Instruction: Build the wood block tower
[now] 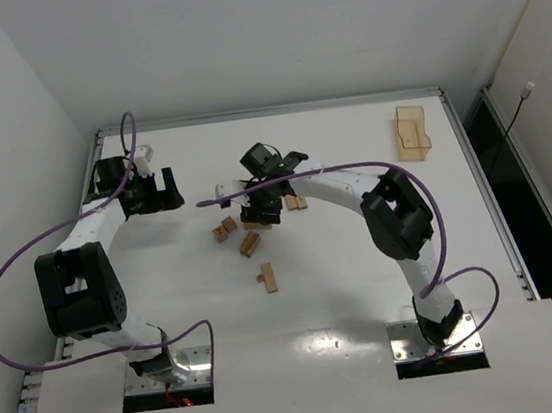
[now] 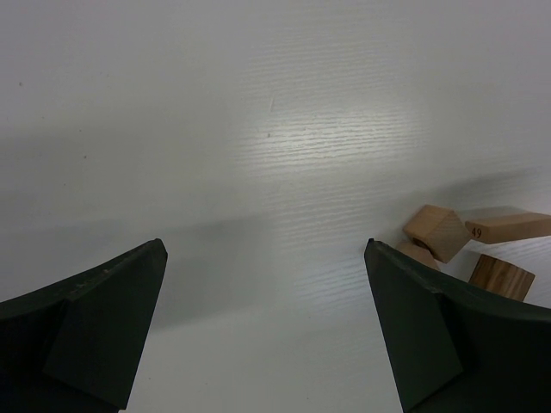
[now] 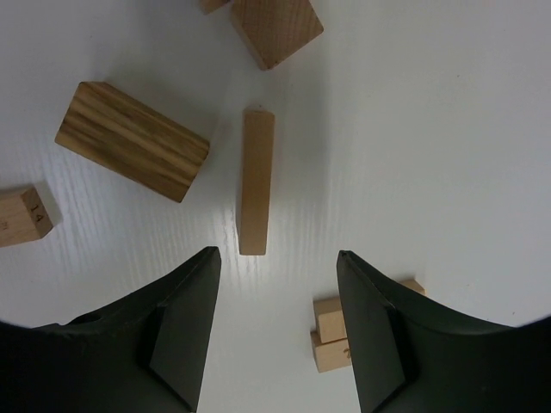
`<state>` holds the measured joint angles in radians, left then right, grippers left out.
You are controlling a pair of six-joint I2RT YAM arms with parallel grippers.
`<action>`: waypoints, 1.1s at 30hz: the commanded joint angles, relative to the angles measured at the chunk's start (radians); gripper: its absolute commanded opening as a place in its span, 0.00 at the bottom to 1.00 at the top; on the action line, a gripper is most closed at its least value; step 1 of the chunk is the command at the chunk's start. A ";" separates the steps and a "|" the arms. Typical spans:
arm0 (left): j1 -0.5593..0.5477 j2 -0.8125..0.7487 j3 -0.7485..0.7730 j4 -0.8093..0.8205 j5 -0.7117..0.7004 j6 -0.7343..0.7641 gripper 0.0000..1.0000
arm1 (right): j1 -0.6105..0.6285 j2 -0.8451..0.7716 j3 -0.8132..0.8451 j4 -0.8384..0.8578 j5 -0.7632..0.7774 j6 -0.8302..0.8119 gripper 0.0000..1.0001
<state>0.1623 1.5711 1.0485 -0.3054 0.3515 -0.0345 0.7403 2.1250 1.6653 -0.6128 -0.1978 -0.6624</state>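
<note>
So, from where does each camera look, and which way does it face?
Top external: above and behind the robot, facing down on the table; left arm, right arm, blocks and tray show.
Left wrist: on the left arm, facing down at bare table; open jaws below, blocks at right.
Right wrist: on the right arm, facing down on blocks; open jaws below.
Shared: all three show the blocks.

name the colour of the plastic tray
The tray is translucent orange-tan; the top external view shows it best.
</note>
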 commanded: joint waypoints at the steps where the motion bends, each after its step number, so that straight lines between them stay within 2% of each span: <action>1: -0.006 0.003 0.027 0.019 0.010 0.012 1.00 | -0.004 0.035 0.065 -0.018 -0.011 -0.019 0.53; 23: -0.006 0.030 0.027 0.028 0.001 0.030 1.00 | 0.025 0.193 0.200 -0.085 -0.009 -0.019 0.52; 27: -0.006 0.040 0.027 0.028 0.001 0.030 1.00 | 0.025 0.214 0.231 -0.097 0.011 -0.019 0.45; 30: -0.006 0.040 0.027 0.028 0.001 0.030 1.00 | 0.025 0.240 0.261 -0.117 0.011 -0.019 0.21; 31: -0.006 0.040 0.027 0.028 -0.008 0.030 1.00 | 0.025 0.240 0.270 -0.128 0.011 -0.019 0.04; 33: -0.006 0.040 0.027 0.028 -0.008 0.030 1.00 | 0.025 0.240 0.260 -0.128 0.011 -0.019 0.00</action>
<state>0.1623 1.6115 1.0485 -0.3050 0.3431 -0.0227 0.7616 2.3589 1.8915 -0.7208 -0.1822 -0.6765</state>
